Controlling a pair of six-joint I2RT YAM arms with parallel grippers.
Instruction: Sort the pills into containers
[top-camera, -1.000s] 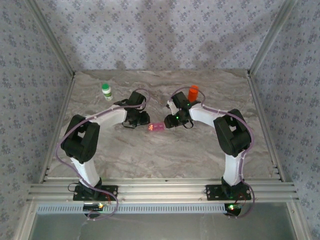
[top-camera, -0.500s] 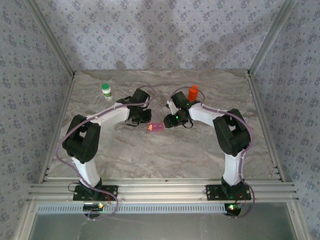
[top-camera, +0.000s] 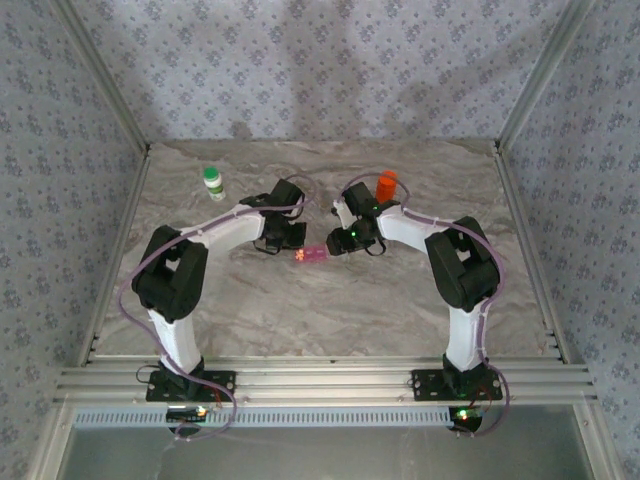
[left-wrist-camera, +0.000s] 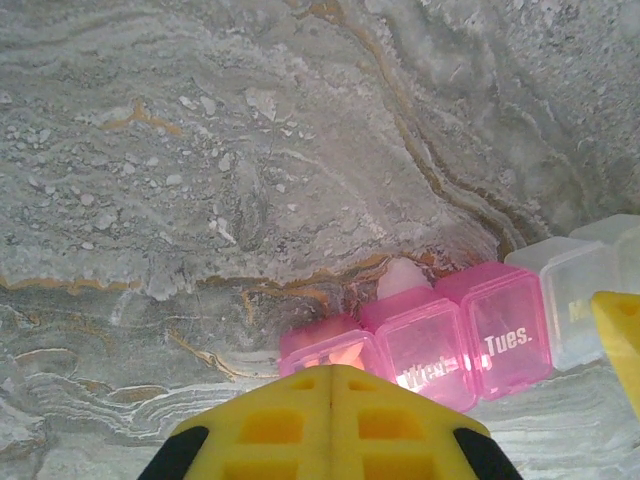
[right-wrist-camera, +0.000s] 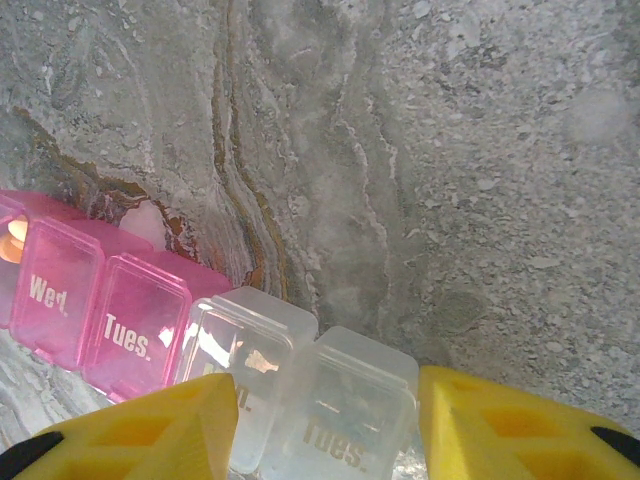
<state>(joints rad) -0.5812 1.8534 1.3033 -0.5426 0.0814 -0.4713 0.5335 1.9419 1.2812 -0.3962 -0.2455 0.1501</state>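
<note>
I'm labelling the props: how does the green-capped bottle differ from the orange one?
The green-capped bottle has a white body and stands alone at far left; the orange bottle looks orange all over and stands close beside the right arm. Both are small and upright.

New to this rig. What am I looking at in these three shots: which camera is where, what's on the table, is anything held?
These are two robot arms bolted at the table's near edge, each ending in a two-finger gripper. The wide shot comes from a fixed camera above and behind them. The other two come from a camera on each wrist, so the yellow blocks at the bottom are that arm's own fingers. On the marble table lie a pill box, part pink and part clear, a green-capped bottle and an orange bottle. The left gripper is shut, at the pink end. The right gripper has a finger on either side of the clear end. I can't tell whether it squeezes.
</note>
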